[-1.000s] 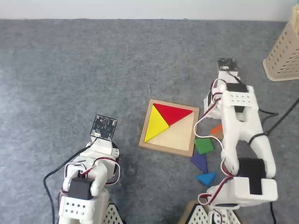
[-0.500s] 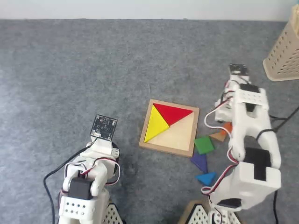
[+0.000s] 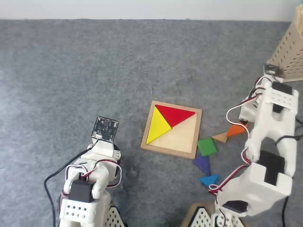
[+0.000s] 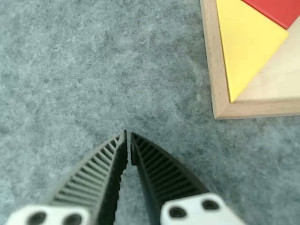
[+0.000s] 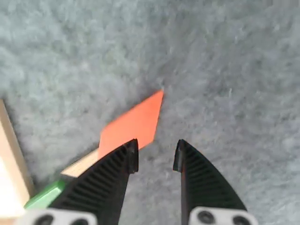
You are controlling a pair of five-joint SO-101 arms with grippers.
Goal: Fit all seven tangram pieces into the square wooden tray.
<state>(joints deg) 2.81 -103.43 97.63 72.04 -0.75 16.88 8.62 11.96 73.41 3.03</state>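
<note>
High view, tray (image 3: 182, 137), red triangle (image 3: 174, 115), yellow triangle (image 3: 158, 126)

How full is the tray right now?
Partly full. The tray holds just the red and yellow pieces, with bare wood beside them; green, purple, blue, tan and orange pieces lie outside on the carpet.

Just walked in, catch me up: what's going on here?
Two robot arms are doing a tangram. The red triangle and yellow triangle sit in the wooden tray; five more lie loose on the carpet beside it. The right gripper hangs open over one, the orange piece; the left gripper is shut, empty, over the carpet.
</note>
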